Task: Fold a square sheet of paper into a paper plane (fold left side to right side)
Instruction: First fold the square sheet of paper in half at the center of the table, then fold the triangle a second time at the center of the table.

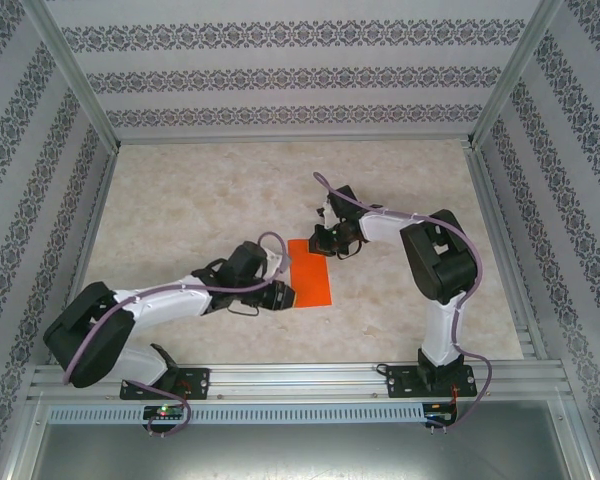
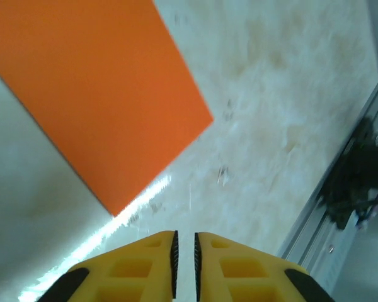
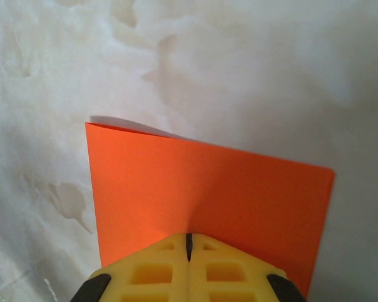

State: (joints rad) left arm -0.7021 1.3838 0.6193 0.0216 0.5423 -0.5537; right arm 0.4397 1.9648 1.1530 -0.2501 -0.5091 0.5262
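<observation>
The sheet of paper (image 1: 311, 272) lies on the table (image 1: 180, 200) between the two arms as a narrow orange rectangle, longer than it is wide. I judge from this that the left-to-right fold is already made. It is doubled over but nowhere near a plane: no slanted corners, no pointed nose and no wings show, so nearly all the shaping is left to do. From the right wrist, one far corner casts a thin shadow, so the paper may not lie quite flat. The right gripper (image 3: 189, 239) sits at the far end of the sheet with its fingers pressed together and its tips on the orange surface. It seems to be pinning the paper down, though I cannot tell whether it nips an edge. The left gripper (image 2: 184, 236) is just beside the near left corner, with only a narrow slit between its fingers. It holds nothing and stops short of the paper.
</observation>
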